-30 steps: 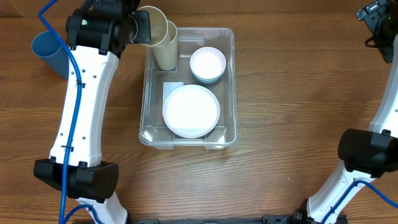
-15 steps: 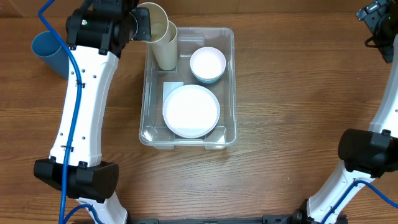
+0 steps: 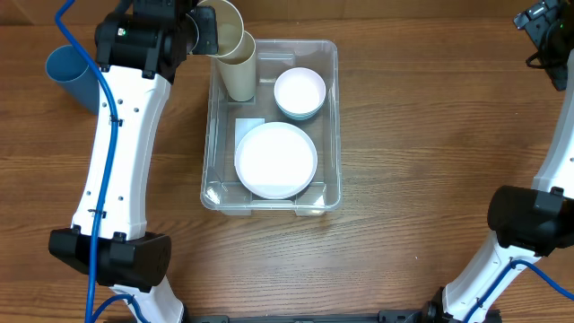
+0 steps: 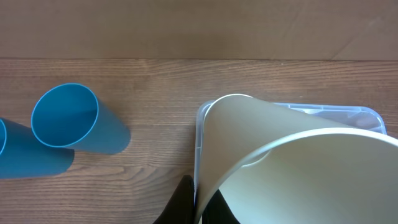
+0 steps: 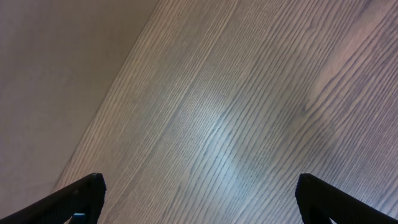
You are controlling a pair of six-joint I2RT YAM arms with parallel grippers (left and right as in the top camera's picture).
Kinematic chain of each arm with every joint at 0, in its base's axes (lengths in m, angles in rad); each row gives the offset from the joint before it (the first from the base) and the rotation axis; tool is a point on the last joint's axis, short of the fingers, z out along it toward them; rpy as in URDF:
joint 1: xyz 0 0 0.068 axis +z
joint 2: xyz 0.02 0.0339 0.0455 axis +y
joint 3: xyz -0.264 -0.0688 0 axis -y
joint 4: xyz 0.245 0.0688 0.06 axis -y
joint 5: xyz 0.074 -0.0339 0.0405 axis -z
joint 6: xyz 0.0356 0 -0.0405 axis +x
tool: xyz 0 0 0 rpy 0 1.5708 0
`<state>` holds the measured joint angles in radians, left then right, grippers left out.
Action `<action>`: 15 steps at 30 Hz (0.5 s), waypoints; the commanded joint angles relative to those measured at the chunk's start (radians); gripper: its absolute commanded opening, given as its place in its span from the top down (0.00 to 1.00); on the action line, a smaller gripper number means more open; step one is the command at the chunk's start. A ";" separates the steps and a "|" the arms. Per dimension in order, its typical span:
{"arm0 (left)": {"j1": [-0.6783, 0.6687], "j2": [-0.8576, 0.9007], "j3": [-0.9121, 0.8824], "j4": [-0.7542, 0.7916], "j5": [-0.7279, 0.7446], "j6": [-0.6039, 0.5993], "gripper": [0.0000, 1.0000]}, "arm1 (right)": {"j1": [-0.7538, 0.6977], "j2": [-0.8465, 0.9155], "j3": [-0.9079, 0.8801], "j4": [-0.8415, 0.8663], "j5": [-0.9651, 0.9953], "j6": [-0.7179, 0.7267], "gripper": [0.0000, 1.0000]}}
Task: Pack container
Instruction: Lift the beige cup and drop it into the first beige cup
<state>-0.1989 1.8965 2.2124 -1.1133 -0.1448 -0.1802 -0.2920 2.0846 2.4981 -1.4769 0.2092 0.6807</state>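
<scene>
The clear container (image 3: 330,126) stands mid-table, holding a large white bowl (image 3: 275,160), a small white bowl (image 3: 300,91) and a cream cup (image 3: 240,79) upright in its back left corner. My left gripper (image 3: 204,34) is shut on the rim wall of a second cream cup (image 3: 224,25), held tilted just above and behind the first one. In the left wrist view the black fingers (image 4: 184,202) pinch that cup's wall (image 4: 298,174), one inside and one outside, with the container's rim (image 4: 348,112) beyond. My right gripper (image 5: 199,199) stands open over bare wood at the far right.
A blue cup (image 3: 72,76) stands upright at the far left; the left wrist view shows it (image 4: 68,118) beside a second blue cup (image 4: 18,155). A white label (image 3: 248,126) lies on the container's floor. The right arm's base (image 3: 529,220) stands at the right.
The left gripper and its cream cup have edged slightly toward the table's far side. The right arm has not moved.
</scene>
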 commanded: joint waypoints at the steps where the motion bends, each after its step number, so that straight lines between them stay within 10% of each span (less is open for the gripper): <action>1: 0.002 0.031 0.015 0.007 0.008 0.000 0.96 | 0.004 -0.012 0.008 0.005 0.007 0.008 0.00; 4: 0.002 0.067 0.015 0.006 0.010 0.000 0.92 | 0.004 -0.012 0.008 0.005 0.007 0.008 0.00; 7: 0.002 0.079 0.015 0.013 0.011 0.000 0.47 | 0.004 -0.012 0.008 0.005 0.007 0.008 0.00; 15: 0.002 0.078 0.016 0.047 0.007 0.000 0.39 | 0.004 -0.013 0.008 0.005 0.007 0.008 0.00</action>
<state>-0.1989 1.9781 2.2124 -1.0798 -0.1429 -0.1833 -0.2920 2.0846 2.4981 -1.4769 0.2092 0.6811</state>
